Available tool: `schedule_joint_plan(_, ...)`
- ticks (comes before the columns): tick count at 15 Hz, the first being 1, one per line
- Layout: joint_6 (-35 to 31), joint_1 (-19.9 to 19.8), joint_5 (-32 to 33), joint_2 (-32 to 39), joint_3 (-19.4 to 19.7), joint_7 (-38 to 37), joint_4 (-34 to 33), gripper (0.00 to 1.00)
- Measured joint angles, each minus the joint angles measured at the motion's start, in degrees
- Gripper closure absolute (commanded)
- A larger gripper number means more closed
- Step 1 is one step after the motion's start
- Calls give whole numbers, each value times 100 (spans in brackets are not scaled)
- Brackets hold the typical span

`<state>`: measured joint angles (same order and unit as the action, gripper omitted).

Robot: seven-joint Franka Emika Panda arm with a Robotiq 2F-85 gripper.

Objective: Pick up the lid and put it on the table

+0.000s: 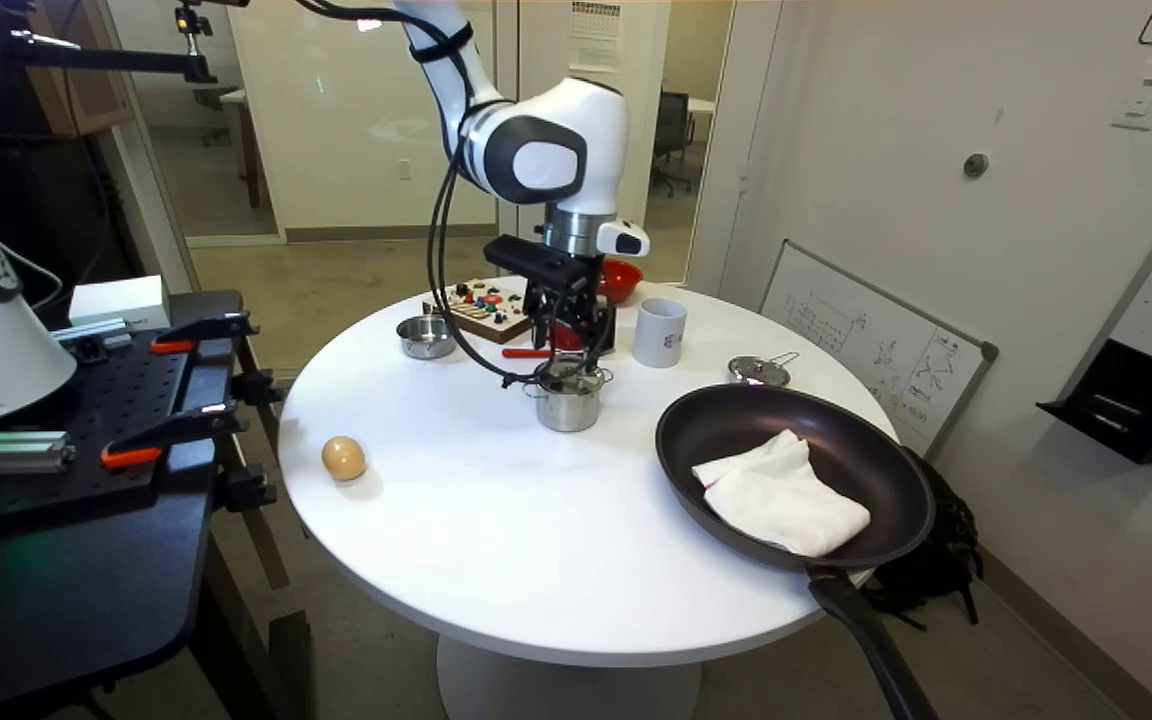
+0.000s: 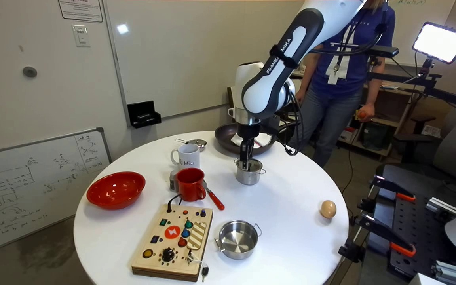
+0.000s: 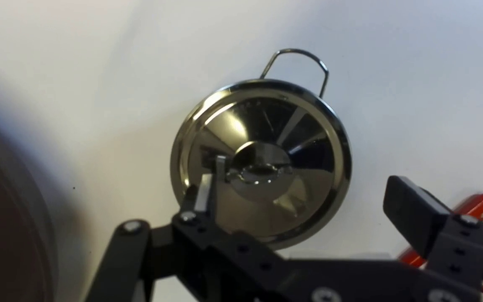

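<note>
Left to right on the desk in an exterior view sat one brown egg, one uncovered steel pot, then a second pot capped by the lid, top up, the long axis of its handle sideways in the wrist view. There the claw hung with fingers spread wide, one over the lid. Farther right stood one white mug and one black pan holding one white cloth.

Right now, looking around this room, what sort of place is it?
Probably a robotics lab or similar workspace: a robot arm reaches over the round white table, a whiteboard bears handwriting, and a bright light panel is set up.
</note>
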<state>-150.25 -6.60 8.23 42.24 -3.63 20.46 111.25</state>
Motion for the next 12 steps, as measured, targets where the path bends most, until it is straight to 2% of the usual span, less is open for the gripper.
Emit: schedule_joint_plan(12, 196, -165, -26, 172, -14, -11, -252, 0)
